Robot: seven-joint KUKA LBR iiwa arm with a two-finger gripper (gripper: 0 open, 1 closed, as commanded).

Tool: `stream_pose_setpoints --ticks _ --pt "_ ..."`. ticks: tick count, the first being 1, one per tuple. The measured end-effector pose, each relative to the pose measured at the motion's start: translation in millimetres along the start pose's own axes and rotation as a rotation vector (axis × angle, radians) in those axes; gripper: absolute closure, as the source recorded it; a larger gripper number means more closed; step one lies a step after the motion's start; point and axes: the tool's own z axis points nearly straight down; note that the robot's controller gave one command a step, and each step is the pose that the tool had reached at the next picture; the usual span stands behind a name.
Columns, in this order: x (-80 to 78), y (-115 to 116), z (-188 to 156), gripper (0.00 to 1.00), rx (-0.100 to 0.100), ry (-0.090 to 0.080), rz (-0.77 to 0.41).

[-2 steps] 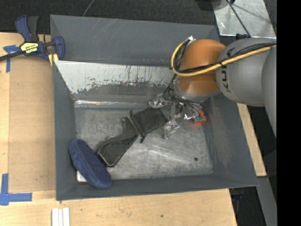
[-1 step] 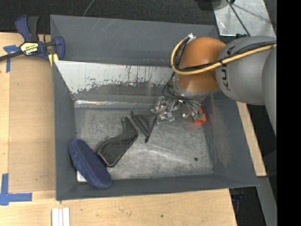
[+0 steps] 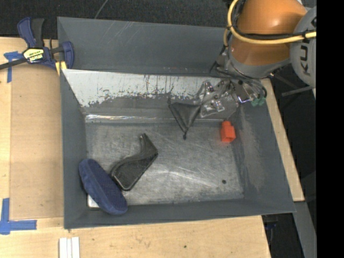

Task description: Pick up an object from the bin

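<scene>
My gripper [image 3: 213, 100] hangs low in the bin's back right part, under the orange dome of the wrist. A dark grey, triangle-shaped thing [image 3: 184, 116] with a thin leg pointing down lies right at the gripper's left side, against the back wall. Whether the two touch I cannot tell. A small orange block [image 3: 227, 131] rests on the floor just below and to the right of the gripper, close to the right wall.
A black scoop-like piece [image 3: 134, 166] lies left of centre. A dark blue oval pad [image 3: 101, 186] sits in the front left corner, partly over something flat and white [image 3: 92, 202]. The arm comes in over the back right rim.
</scene>
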Motion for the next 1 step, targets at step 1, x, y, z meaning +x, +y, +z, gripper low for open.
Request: stream_pose_setpoints --ticks 1 --pt "45.2 52.3 -28.1 1.00 -0.006 0.009 -0.216"
